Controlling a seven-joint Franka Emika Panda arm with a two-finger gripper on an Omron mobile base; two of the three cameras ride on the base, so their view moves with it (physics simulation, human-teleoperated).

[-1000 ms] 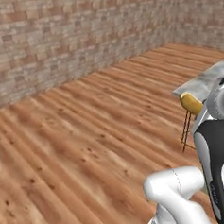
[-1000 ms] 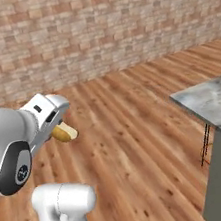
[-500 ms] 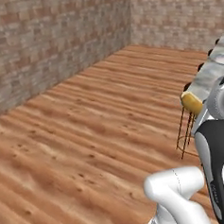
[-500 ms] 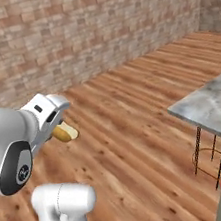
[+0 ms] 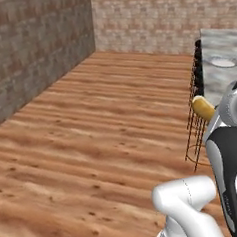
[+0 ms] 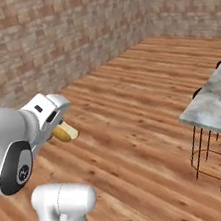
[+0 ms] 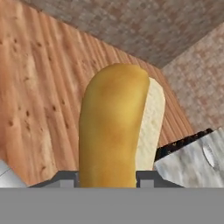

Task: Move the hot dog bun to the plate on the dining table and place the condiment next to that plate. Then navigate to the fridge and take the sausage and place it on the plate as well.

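The hot dog bun (image 7: 111,127), yellow-orange with a pale cut side, is held in the air between my fingers and points forward. My gripper (image 7: 107,178) is shut on its near end. From the base views the bun (image 5: 203,108) (image 6: 64,133) sticks out of the white hand, high above the wooden floor. The dining table (image 5: 220,48) with its veined marble top stands ahead on the right, and the pale plate (image 5: 223,62) lies on it. Its marble corner (image 6: 218,105) (image 7: 188,166) is still well apart from the bun.
Black wire-legged stools (image 5: 196,135) (image 6: 210,150) stand under the table's near edge. Brick walls (image 5: 35,51) close the room on the left and at the back. Wide wooden floor (image 5: 100,121) lies open between me and the table.
The whole picture has swung: the base has turned, bringing the room's corner and the dining table with its plate into view. The bun stays gripped in the same place relative to the hand.
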